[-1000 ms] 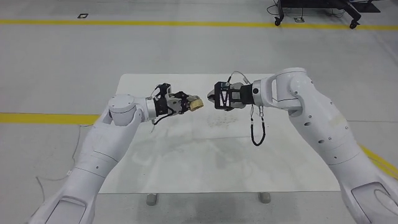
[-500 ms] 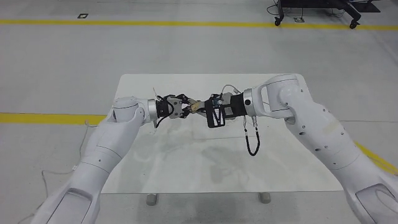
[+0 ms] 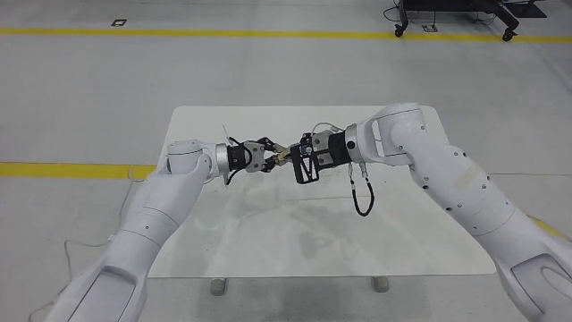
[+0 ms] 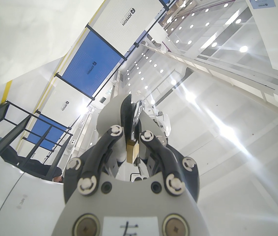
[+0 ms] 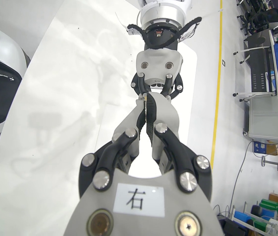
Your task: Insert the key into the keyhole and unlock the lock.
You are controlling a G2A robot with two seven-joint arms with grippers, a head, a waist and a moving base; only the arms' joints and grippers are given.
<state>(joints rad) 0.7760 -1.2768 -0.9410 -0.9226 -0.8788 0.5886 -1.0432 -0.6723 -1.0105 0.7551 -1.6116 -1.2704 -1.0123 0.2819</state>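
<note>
My left hand point(image 4: 132, 109) clenched on lock point(image 4: 132, 151), mid-air above surface point(image 3: 268, 233). Right hand point(image 5: 146, 104) clenched tip-to-tip against it, presumably on key; blade hidden by pads point(image 5: 150, 116). Risk as I see it: keyhole alignment unverifiable; off-axis push would twist lock in grip or drop key.

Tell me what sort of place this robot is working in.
Probably an industrial test hall or robotics lab: yellow floor lines, workbenches loaded with equipment, and rows of ceiling lights high overhead.
</note>
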